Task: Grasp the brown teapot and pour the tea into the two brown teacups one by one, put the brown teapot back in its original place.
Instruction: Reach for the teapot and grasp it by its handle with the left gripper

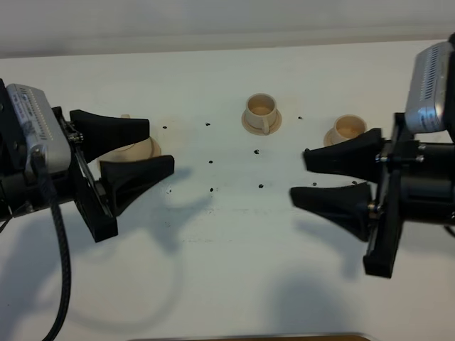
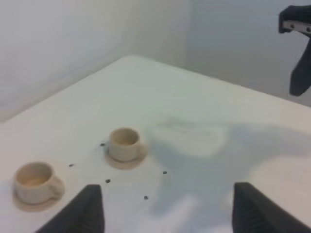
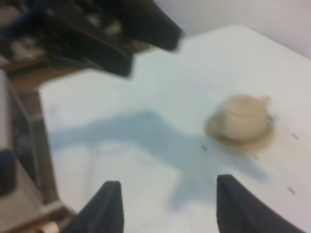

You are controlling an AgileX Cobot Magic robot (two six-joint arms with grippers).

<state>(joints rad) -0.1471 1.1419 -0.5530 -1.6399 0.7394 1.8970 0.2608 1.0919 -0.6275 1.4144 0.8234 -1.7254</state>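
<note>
The brown teapot (image 1: 133,150) stands at the left of the white table, mostly covered in the exterior view by my left gripper (image 1: 158,147), which is open and empty above it. The right wrist view shows the teapot (image 3: 242,118) upright on its flat beige disc (image 3: 249,141). One teacup (image 1: 261,111) on a saucer stands at the back middle. The second teacup (image 1: 348,128) stands to its right, partly behind my right gripper (image 1: 300,175), which is open and empty. The left wrist view shows both cups (image 2: 124,142) (image 2: 34,180), with the gripper (image 2: 167,213) open short of them.
Small black dots (image 1: 257,152) mark the table between teapot and cups. A wall rises behind the table's far edge (image 1: 227,48). A brown strip (image 1: 249,337) lies at the front edge. The left arm (image 3: 97,34) fills the top of the right wrist view.
</note>
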